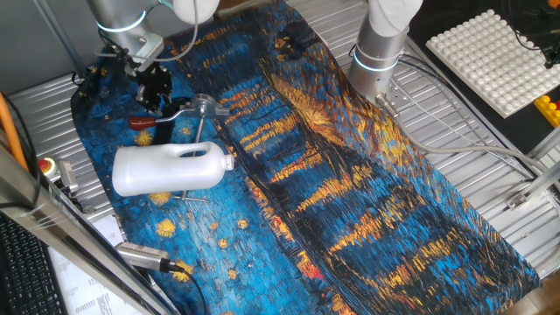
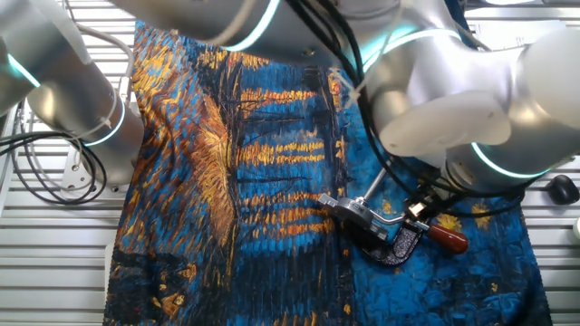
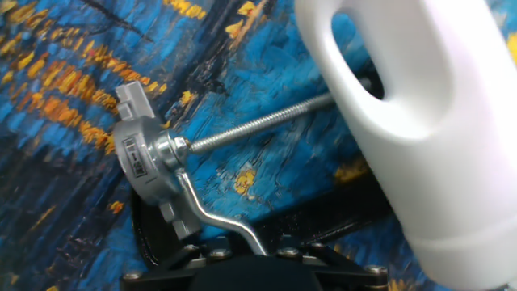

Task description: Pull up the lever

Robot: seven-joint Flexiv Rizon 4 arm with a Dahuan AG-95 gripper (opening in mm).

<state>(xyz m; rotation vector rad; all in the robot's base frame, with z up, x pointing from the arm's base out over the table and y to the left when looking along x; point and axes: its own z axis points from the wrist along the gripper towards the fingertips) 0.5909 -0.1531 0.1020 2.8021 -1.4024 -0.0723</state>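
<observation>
1. One fixed view showed the slim silver metal lever with a red-brown rubbery tip (image 1: 166,117) at the upper left of the frame, lying low on the blue-and-orange painted cloth (image 1: 367,192) covering the counter.
2. The black two-finger tool (image 1: 156,90) sat directly over the lever; whether its fingers were apart or clamped, I could not tell.
3. A big white plastic jug (image 1: 171,169) lay on its side just below the lever.
4. The hand view showed the lever's bent silver arm (image 3: 214,214) running from the round metal clamp (image 3: 145,158) toward the bottom edge.

Robotics lab bench. The desk (image 1: 490,188) is ribbed metal slats draped with a blue and orange painted-style cloth (image 1: 350,175). Grey robot arm base (image 1: 378,52) at the far edge, loose cables (image 2: 45,167), red emergency button (image 1: 44,166) at the left edge.
</observation>
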